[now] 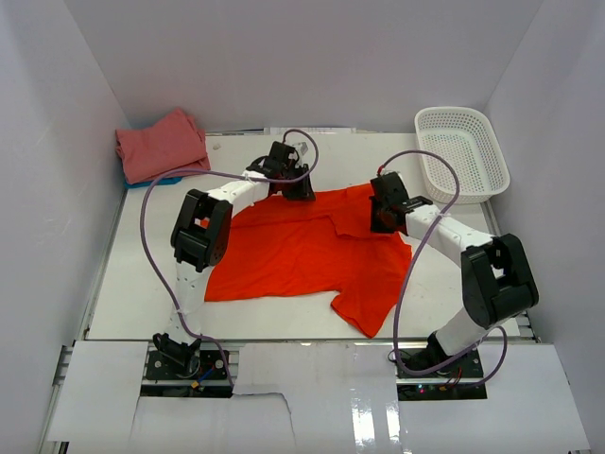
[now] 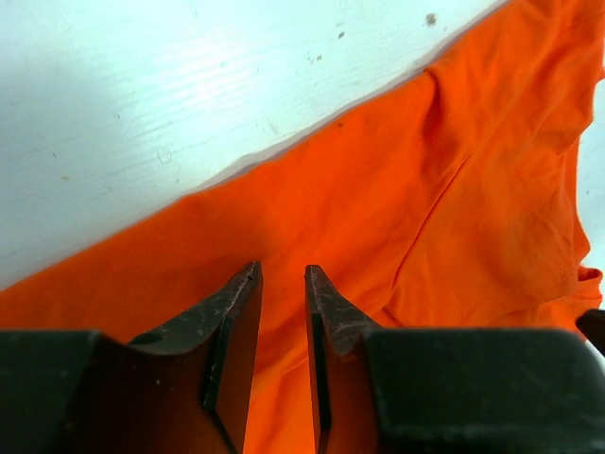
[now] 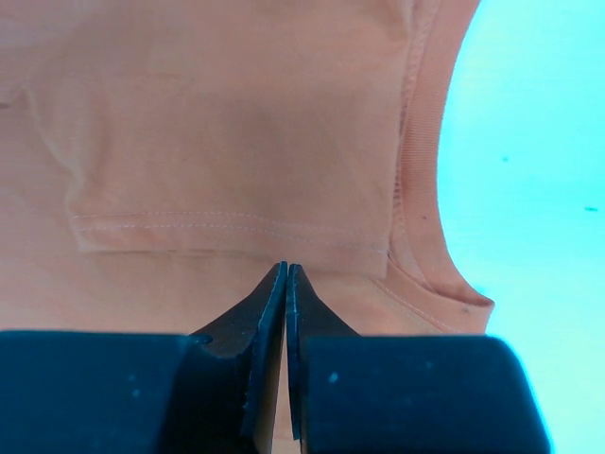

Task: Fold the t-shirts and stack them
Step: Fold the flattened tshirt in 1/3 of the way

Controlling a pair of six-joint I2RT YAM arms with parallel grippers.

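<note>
- The orange-red t-shirt [image 1: 293, 251] lay spread across the middle of the bench [image 1: 151, 293]. It was roughly flat but not squared. One sleeve [image 1: 364, 307] stuck out toward the lower right, and wrinkles ran across the chest.
- The left fingers [image 2: 236, 312] were slightly spread, with a narrow gap between them. They sat at the shirt's far edge, upper centre of the overhead view. Through the gap I saw only flat cloth and nothing gathered, so I judged them poised at that edge, not gripping it.
- The right fingers [image 3: 265, 312] were pressed together at the shirt's upper right corner. Their tips pointed at a stitched hem [image 3: 227, 222], and a ribbed edge [image 3: 416, 170] lay to the right. I could not tell whether a thin layer was nipped between them.
- I read the two arms as sitting apart along the far edge so that the edge could be lifted evenly. A one-sided pull would likely skew cloth this soft.
- The salmon-pink t-shirt [image 1: 161, 144] sat folded in the upper left corner. A sliver of the blue t-shirt [image 1: 142, 182] showed beneath it. That looked like the stack, so the orange-red shirt seemed the last to fold.
- The white basket [image 1: 454, 113] stood at the upper right, well apart from the cloth.
- My worry was the loose sleeve, which would probably need tucking in before any fold sat neat.
</note>
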